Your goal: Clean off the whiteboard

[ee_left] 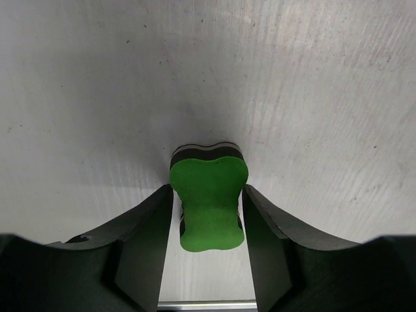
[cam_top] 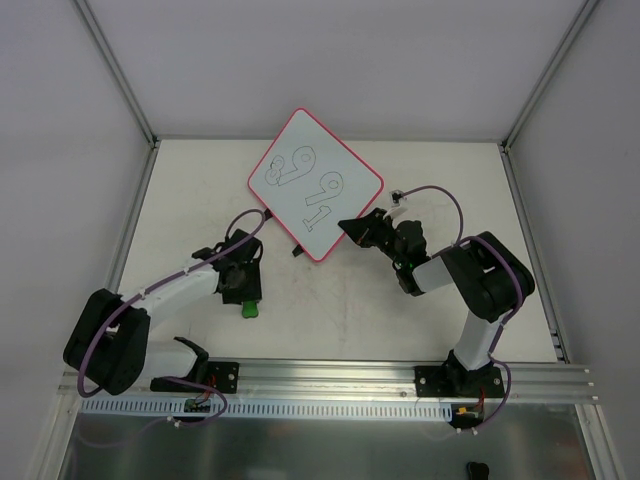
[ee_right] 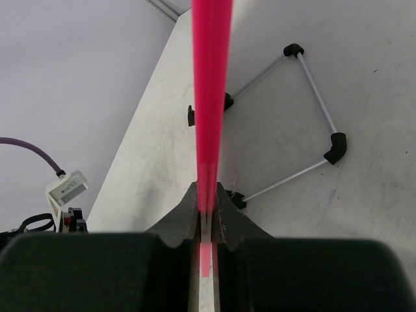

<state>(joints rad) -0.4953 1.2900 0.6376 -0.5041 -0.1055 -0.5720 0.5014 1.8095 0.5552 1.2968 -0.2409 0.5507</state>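
Note:
The whiteboard (cam_top: 352, 176) is white with a pink rim and black outlined digits. It sits turned like a diamond at the table's back middle. My right gripper (cam_top: 350, 229) is shut on its lower right edge. In the right wrist view the board shows edge-on as a pink strip (ee_right: 211, 78) pinched between the fingers of the right gripper (ee_right: 207, 190). My left gripper (cam_top: 243, 293) is low on the table left of the board. In the left wrist view its fingertips are on both sides of a green eraser (ee_left: 209, 195). The eraser also shows in the top view (cam_top: 249, 309).
Two black clips (cam_top: 297, 250) sit on the board's lower left edge. A thin metal wire stand with black joints (ee_right: 311, 117) sits under the board. Grey enclosure walls stand on three sides. An aluminium rail (cam_top: 330, 378) runs along the near edge.

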